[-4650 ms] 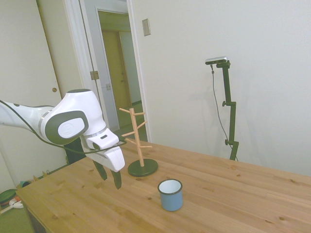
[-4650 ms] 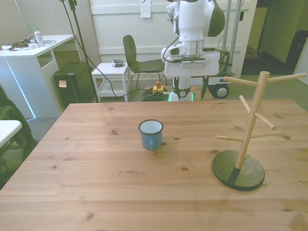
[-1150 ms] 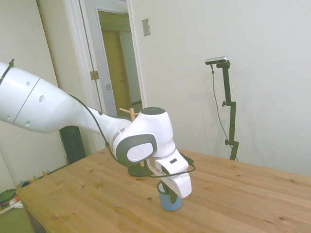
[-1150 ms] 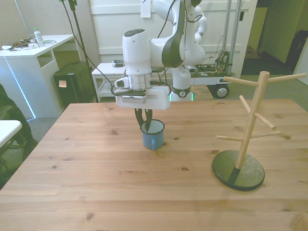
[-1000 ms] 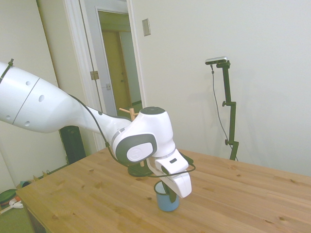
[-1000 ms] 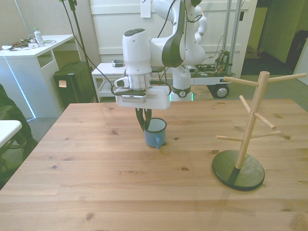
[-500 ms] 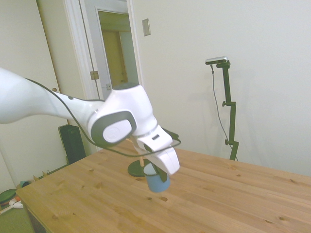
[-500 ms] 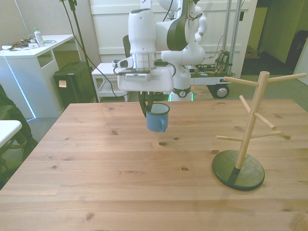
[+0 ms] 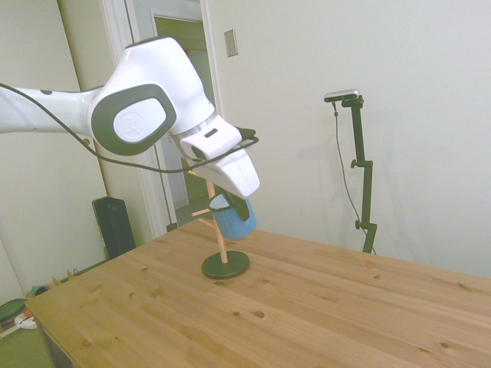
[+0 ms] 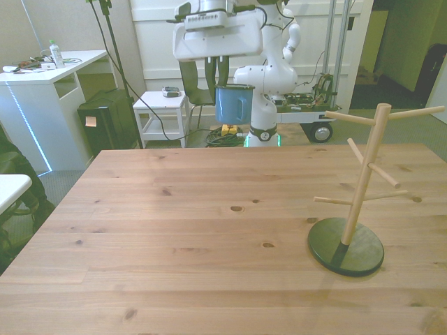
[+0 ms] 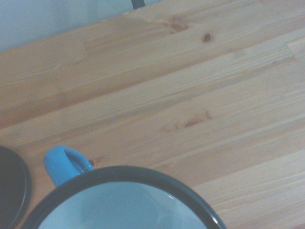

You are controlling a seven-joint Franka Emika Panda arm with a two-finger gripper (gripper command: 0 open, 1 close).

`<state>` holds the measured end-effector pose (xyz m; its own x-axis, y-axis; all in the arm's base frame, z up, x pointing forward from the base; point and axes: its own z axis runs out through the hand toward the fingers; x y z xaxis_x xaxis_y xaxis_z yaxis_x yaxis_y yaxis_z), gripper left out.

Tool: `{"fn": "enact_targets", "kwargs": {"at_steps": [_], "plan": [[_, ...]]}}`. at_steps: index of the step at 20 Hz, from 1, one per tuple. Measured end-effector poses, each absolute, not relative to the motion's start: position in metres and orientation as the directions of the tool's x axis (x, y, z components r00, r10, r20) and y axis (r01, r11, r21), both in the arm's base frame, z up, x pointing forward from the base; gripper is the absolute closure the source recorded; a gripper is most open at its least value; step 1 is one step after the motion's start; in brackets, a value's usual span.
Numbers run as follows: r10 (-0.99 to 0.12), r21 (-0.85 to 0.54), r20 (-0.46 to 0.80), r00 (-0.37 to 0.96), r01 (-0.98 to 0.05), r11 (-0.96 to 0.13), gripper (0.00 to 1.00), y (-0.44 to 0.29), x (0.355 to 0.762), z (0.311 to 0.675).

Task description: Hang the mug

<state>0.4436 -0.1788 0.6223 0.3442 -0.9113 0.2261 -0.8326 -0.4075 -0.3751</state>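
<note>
From the side, the white arm carries the mug (image 9: 234, 218) well above the counter (image 9: 322, 307), the pincer (image 9: 232, 205) closed on its rim with 1 finger inside and 1 outside the wall, as far as I can make out; the mug hangs tilted, just in front of the wooden rack (image 9: 219, 230) in this view, though how near it really is I cannot judge from here. In the front view the mug (image 10: 232, 105) is held high against the room behind, over the far part of the counter (image 10: 174, 244), and the rack (image 10: 360, 188) stands well apart toward the front view's right, its pegs bare. The handle shows on the mug's side toward the front view's right. In the wrist view the dark rim and white inside of the mug (image 11: 124, 200) fill the near edge, with the blue handle (image 11: 64, 162) sticking out toward the rack's dark base (image 11: 9, 186). It looks like thin enamelled metal: light, stiff, smooth and likely slippery, so a pinch on the rim could let it swing or slip. The enamel may chip if knocked on a peg. The handle loop is what must go over a peg, so the rim grip sensibly leaves it free.
</note>
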Motion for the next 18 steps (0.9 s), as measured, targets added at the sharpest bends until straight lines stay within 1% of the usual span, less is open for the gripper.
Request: {"fn": "enact_targets", "kwargs": {"at_steps": [4,8,11,14,18], "plan": [[-0.919,-0.387,0.226,0.322,-0.836,-0.388,1.00,-0.172,0.462,0.651],[-0.921,-0.384,0.218,0.324,-0.839,-0.386,1.00,-0.150,0.495,0.667],[-0.918,-0.369,0.219,0.331,-0.843,-0.392,1.00,-0.130,0.517,0.666],[-0.912,-0.343,0.223,0.345,-0.848,-0.405,1.00,-0.106,0.534,0.656],[-0.901,-0.320,0.232,0.367,-0.846,-0.427,1.00,-0.070,0.543,0.647]]}}
